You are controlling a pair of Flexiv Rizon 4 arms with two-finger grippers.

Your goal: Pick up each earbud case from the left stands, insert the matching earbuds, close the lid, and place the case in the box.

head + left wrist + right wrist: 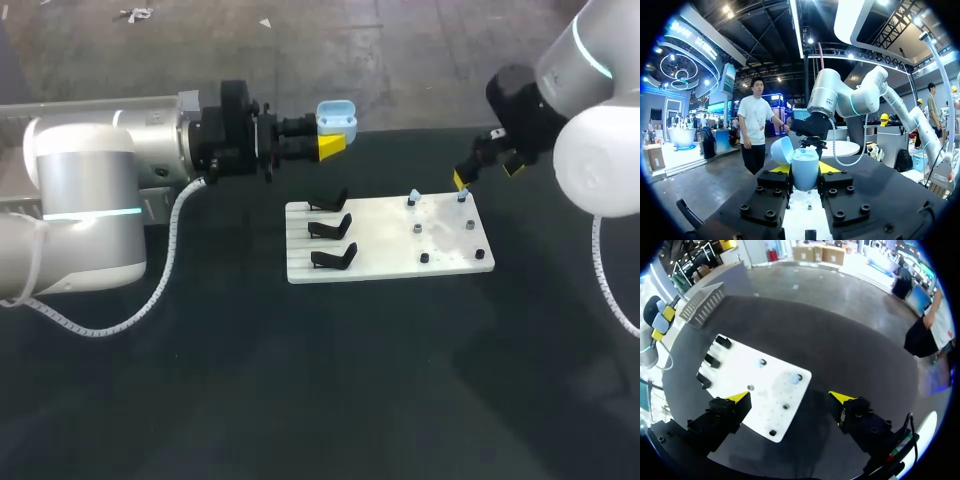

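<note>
You're looking at a robot manipulation workstation, lab or demo bench type. Evidence, quick:

- Two heavy white-and-grey jointed arms, the left arm (90, 190) and the right arm (600, 120), come in from opposite sides over one flat matte black tabletop (300, 390).
- Each arm has a glowing teal ring light at a joint.
- A spiral-wrapped white cable (171, 250) hangs loose off the left arm.
- A white jig plate (385, 262) lies flat on the tabletop. It has three black stands (333, 228) in a column on its left part and a grid of small pegs (424, 258) on its right part.
</note>
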